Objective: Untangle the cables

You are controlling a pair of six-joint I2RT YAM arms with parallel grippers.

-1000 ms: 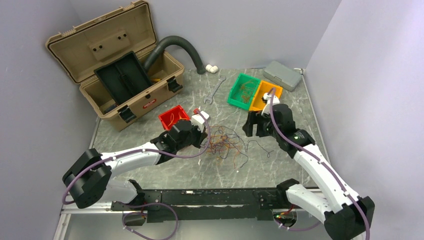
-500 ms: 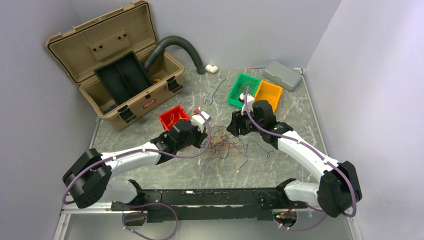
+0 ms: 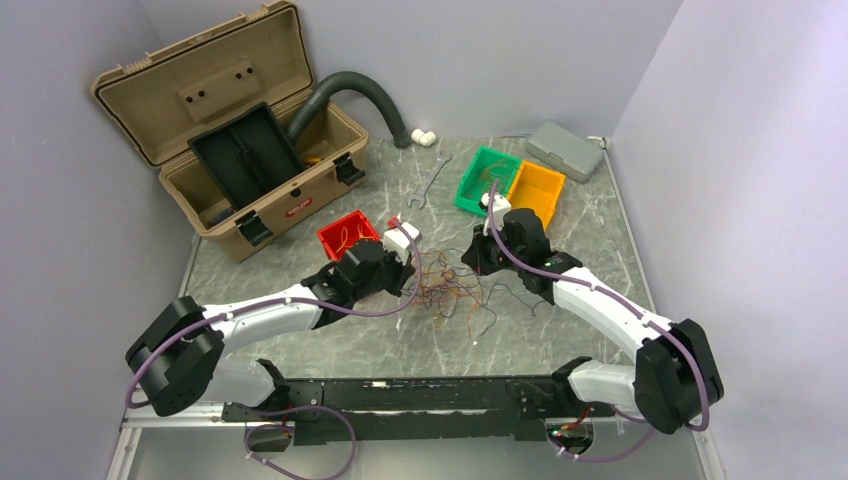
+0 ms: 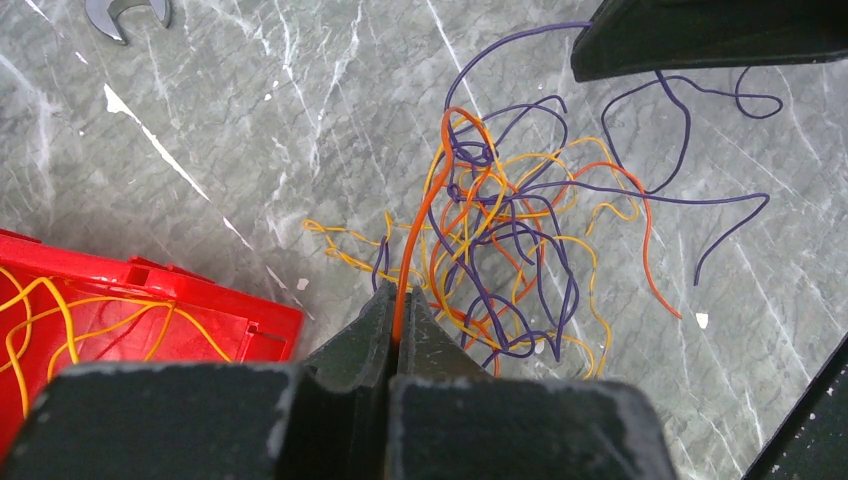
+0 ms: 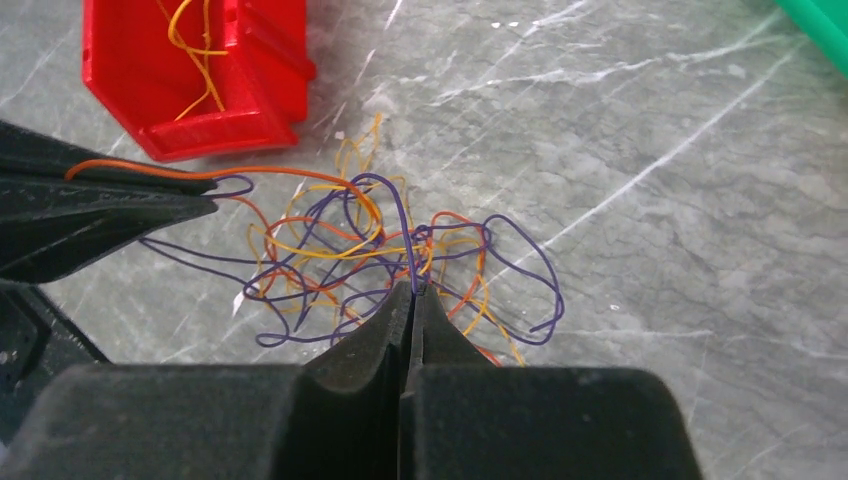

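The cables (image 3: 452,290) lie as a loose tangle of orange, yellow and purple strands on the marble table between my two arms. My left gripper (image 3: 408,278) sits at the tangle's left edge. In the left wrist view it (image 4: 400,300) is shut on an orange cable (image 4: 425,215) that rises from the heap (image 4: 510,240). My right gripper (image 3: 470,262) is over the tangle, just right of its middle. The right wrist view shows it (image 5: 413,290) shut on a purple cable (image 5: 407,235) looping up out of the tangle (image 5: 380,250).
A red bin (image 3: 335,228) with yellow wires stands just left of the tangle. A green bin (image 3: 466,185) and an orange bin (image 3: 545,190) stand behind the right arm. An open tan toolbox (image 3: 240,130), dark hose (image 3: 360,88), wrench (image 3: 430,182) and grey case (image 3: 565,150) are further back.
The right arm swung left from in front of the orange bin down to the tangle, and its jaws went from open to shut on a purple cable. The left arm has not moved.
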